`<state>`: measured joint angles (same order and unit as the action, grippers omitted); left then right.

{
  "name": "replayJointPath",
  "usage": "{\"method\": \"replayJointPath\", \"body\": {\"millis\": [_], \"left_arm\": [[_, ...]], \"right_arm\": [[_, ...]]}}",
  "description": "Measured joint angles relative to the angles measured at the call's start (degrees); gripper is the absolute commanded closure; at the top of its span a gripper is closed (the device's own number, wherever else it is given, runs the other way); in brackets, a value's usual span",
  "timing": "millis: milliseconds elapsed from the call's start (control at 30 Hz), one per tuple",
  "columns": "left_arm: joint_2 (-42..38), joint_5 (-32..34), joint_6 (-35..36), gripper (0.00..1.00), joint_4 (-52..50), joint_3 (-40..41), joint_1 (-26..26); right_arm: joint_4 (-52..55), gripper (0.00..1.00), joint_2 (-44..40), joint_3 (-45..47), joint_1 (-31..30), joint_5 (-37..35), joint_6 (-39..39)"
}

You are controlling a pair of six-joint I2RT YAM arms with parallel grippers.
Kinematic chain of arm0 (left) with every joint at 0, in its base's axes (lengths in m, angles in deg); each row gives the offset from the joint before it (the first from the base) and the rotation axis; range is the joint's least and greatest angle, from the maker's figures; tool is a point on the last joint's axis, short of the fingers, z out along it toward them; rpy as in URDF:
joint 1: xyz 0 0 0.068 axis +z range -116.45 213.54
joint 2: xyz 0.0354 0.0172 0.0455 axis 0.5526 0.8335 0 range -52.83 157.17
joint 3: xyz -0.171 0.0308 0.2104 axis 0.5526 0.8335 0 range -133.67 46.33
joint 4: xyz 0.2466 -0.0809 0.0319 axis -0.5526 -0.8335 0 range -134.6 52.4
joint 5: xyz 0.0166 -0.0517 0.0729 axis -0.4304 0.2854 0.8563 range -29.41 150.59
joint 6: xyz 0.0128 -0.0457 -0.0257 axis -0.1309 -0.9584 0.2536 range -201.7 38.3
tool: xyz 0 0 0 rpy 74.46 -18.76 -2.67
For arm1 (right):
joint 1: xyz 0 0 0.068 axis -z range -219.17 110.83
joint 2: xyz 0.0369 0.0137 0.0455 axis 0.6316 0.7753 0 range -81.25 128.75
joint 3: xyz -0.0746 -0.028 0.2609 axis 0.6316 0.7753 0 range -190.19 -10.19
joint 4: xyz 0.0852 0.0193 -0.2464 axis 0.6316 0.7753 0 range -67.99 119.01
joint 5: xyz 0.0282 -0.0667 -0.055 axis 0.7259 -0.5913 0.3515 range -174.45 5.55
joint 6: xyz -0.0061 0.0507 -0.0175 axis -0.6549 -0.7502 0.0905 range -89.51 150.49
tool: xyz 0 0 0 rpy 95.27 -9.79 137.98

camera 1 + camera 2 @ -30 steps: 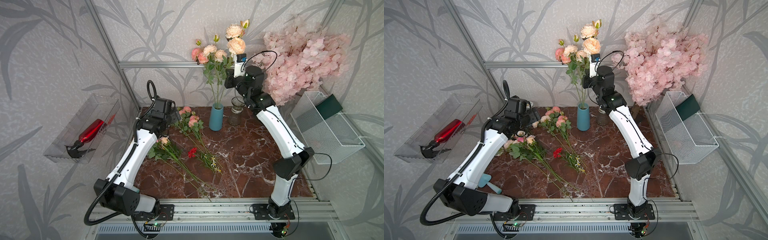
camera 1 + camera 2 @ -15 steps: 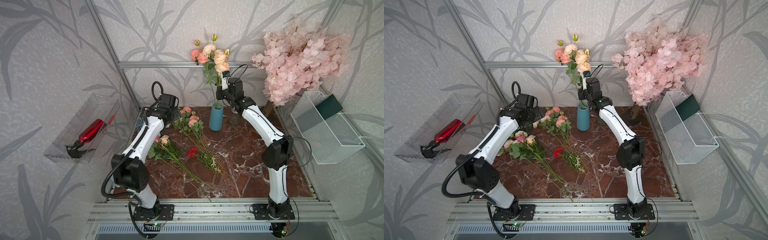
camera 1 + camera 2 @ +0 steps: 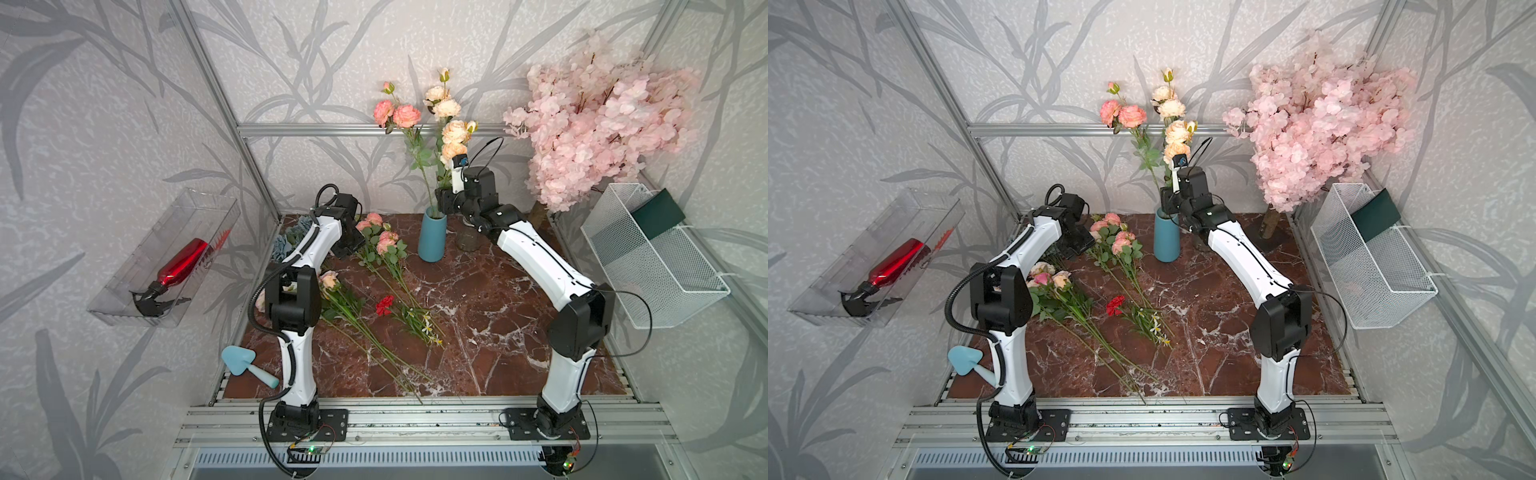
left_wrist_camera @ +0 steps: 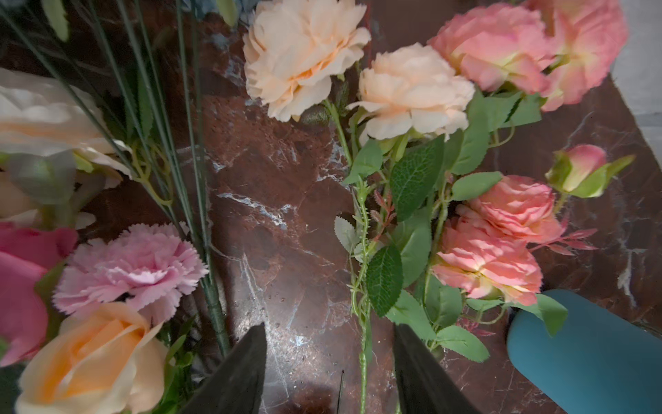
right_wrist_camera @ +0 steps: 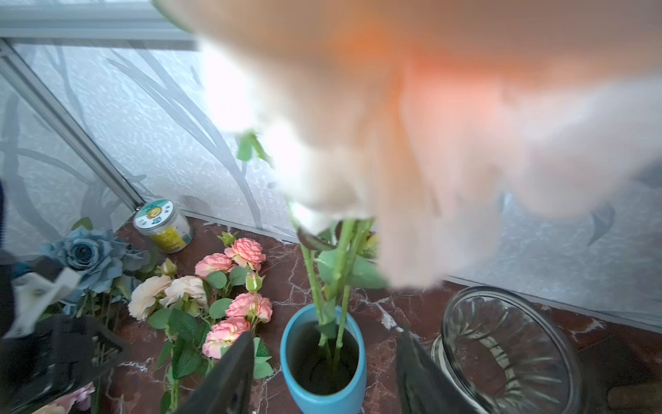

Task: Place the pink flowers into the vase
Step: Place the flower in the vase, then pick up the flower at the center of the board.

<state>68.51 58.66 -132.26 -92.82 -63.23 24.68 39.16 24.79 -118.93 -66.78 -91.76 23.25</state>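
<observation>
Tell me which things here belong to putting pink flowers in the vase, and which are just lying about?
Part of the job: blue vase, pink flowers standing in it, pink flowers lying on the table.
Just lying about: red carnation, blossom tree, glass jar, spray bottle, trowel, wire basket.

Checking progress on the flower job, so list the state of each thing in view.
blue vase: upright, holding stems.
pink flowers in the vase: standing upright.
pink spray beside the vase: lying flat on the table.
left gripper: open, astride a lying stem.
right gripper: open, just above the vase.
glass jar: upright, empty.
red carnation: lying flat.
</observation>
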Motion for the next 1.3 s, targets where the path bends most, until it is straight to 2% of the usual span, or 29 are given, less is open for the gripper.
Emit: {"method": "replayJointPath", "body": {"millis": [167,267,433,633,1000,1300], "left_arm": [[1.95,-2.29,-1.29,0.49,0.87,0.33,0.15],[1.25,-4.07,-1.9,0.5,4.68,3.48,-0.31],[-2.05,-4.44,-1.51,0.49,10.12,9.6,-4.52],[-2.84,-3.45,-1.38,0.51,10.03,8.35,-8.94],[-2.01,-0.85,-1.99,0.53,9.44,10.93,-7.26],[2.43,-0.57,-1.75,0.54,9.88,9.2,-7.54]], "right_arm": [[-0.31,0.34,-8.28,3.58,-2.49,-2.14,0.85],[-0.81,0.34,-12.83,5.97,-3.5,-3.41,1.14],[-1.18,0.34,-18.29,12.11,-4.46,-4.42,0.81],[-0.15,0.34,-20.7,18.29,-5.38,-4.26,-0.76],[1.64,0.34,-27.61,23.85,-6.67,-4.2,-2.49],[1.62,0.35,-28.63,25.07,-6.67,-3.5,-3.28]]}}
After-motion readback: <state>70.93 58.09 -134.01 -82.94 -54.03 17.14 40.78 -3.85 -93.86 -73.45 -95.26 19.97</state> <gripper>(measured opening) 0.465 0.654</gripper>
